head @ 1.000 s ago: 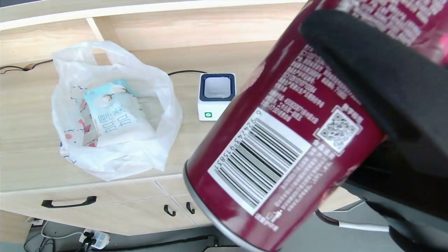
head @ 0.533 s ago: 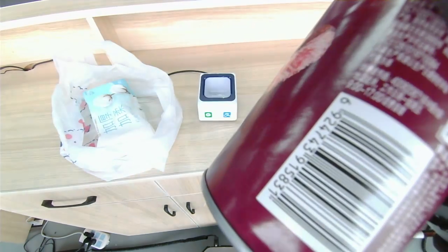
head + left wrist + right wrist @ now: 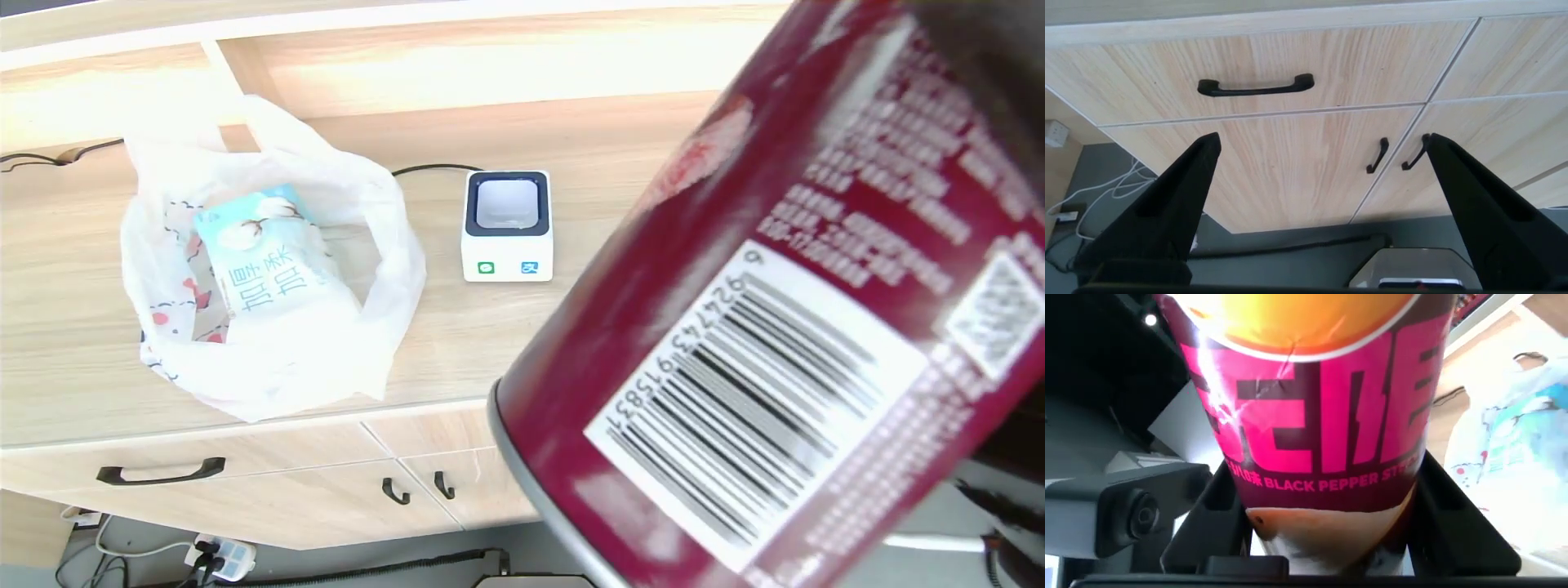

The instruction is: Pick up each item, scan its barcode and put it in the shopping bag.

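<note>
A dark red can (image 3: 735,245) hangs tilted in the air close before the head view, its barcode (image 3: 735,400) facing the camera. In the right wrist view my right gripper (image 3: 1323,498) is shut on the can (image 3: 1323,416), one black finger on each side. The white scanner (image 3: 508,224) stands mid-counter, to the can's left. Further left lies the white plastic shopping bag (image 3: 384,269), mouth open, with a light blue tissue pack (image 3: 269,261) inside. My left gripper (image 3: 1327,204) is open with nothing in it, low in front of the cabinet drawers.
The wooden counter (image 3: 73,245) has a raised back wall behind it. A black cable (image 3: 433,169) runs from the scanner along the back. Drawers with black handles (image 3: 161,471) sit below the counter's front edge. A power strip (image 3: 224,559) lies on the floor.
The can has moved right and closer to the head camera, uncovering the scanner. The black finger across its upper side has slid into the frame's upper right corner.
</note>
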Controlling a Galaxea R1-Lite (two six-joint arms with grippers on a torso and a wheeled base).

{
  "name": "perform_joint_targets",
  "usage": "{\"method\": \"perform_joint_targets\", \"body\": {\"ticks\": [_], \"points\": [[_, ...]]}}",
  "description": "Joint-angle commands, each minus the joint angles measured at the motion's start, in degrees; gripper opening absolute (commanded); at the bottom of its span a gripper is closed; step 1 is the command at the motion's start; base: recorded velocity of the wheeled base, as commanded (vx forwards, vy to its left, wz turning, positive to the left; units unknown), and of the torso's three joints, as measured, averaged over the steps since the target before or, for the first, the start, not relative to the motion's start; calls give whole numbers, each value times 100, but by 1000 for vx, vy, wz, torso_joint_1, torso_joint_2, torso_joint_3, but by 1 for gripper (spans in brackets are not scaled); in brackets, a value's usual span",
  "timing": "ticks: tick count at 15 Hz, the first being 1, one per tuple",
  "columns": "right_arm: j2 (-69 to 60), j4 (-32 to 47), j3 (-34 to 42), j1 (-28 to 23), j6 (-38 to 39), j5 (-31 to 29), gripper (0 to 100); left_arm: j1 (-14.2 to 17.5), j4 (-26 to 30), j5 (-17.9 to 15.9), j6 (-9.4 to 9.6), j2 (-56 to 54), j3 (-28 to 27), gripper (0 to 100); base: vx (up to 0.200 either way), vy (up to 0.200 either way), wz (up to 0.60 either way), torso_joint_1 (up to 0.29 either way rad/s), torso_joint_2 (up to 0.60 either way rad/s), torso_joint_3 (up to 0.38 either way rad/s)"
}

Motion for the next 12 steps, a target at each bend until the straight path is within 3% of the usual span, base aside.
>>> {"method": "perform_joint_targets", "body": {"ticks": [1,3,6,7,8,12], "points": [[158,73,220,-346,-562,-128,0,2,-3,1,-11,9,0,100,0,0,0,0,0,0],[334,258,546,-873,-2012,-128,0,2,5,1,-143,9,0,100,0,0,0,0,0,0],[457,1057,62,-1497,-3875,-541,0,2,14,1,-214,0,0,100,0,0,0,0,0,0],[483,1145,-52,-1515,-4112,-761,0,2,14,1,-214,9,0,100,0,0,0,0,0,0],[580,1339,-325,-1515,-4350,-1358,0,2,14,1,-214,9,0,100,0,0,0,0,0,0],[1133,1541,-1362,-1524,-4482,-1710,0,2,14,1,-222,9,0,100,0,0,0,0,0,0]]}}
